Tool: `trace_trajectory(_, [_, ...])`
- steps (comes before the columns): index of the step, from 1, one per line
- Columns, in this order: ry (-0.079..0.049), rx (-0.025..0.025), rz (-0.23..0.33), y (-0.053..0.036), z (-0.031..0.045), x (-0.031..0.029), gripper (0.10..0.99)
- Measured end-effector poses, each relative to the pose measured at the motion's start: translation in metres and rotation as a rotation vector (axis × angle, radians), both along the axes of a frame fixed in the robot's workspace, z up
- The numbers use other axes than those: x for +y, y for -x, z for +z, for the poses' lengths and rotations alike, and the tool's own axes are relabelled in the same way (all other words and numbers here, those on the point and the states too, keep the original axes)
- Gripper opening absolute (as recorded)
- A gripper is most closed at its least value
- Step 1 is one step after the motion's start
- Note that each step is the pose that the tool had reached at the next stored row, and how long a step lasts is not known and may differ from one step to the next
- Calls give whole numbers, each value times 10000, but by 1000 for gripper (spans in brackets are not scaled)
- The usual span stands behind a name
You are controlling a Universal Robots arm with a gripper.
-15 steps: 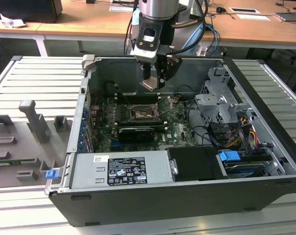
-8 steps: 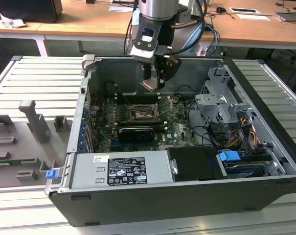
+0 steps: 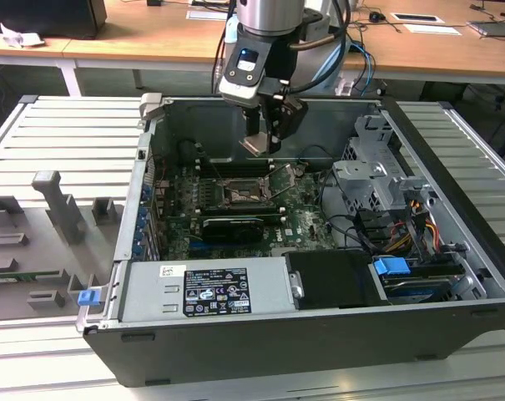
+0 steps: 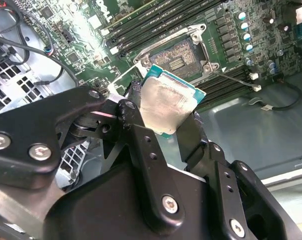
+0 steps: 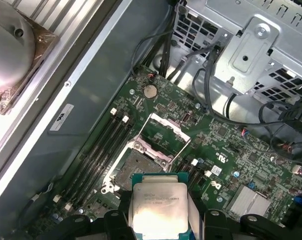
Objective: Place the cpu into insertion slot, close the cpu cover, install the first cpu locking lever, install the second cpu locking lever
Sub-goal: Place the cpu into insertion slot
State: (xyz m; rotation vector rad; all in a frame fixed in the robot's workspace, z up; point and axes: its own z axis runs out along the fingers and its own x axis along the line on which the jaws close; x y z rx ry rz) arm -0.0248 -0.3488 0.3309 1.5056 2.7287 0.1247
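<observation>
A pale grey ribbed metal tabletop (image 3: 60, 134) spreads across the foreground. Behind it stand light wooden desks (image 3: 152, 38) on white legs (image 3: 71, 79), with sheets of paper (image 3: 427, 27) lying on top.

Clear drop from my hand (image 3: 266, 135) to the slot (image 3: 239, 196); raised cover (image 5: 169, 126) and memory slots (image 5: 108, 142) stand just beside it.

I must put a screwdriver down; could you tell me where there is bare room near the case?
The ribbed table is bare at the exterior view's left, beside the case and beyond the grey fixtures, and at its right past the case. Inside is crowded: gripper holding the cpu above the insertion slot, cables, drive cage.
</observation>
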Motion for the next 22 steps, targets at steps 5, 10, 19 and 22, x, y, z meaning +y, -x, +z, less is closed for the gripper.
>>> trace_trajectory(5, [-1, 0, -184, 0, -12, 0, 529])
trace_trajectory(10, [5, 1, -231, 0, -33, 0, 529])
trace_trajectory(19, [4, 2, -259, 0, -49, 0, 529])
trace_trajectory(22, [3, 2, -289, 0, -50, 0, 529])
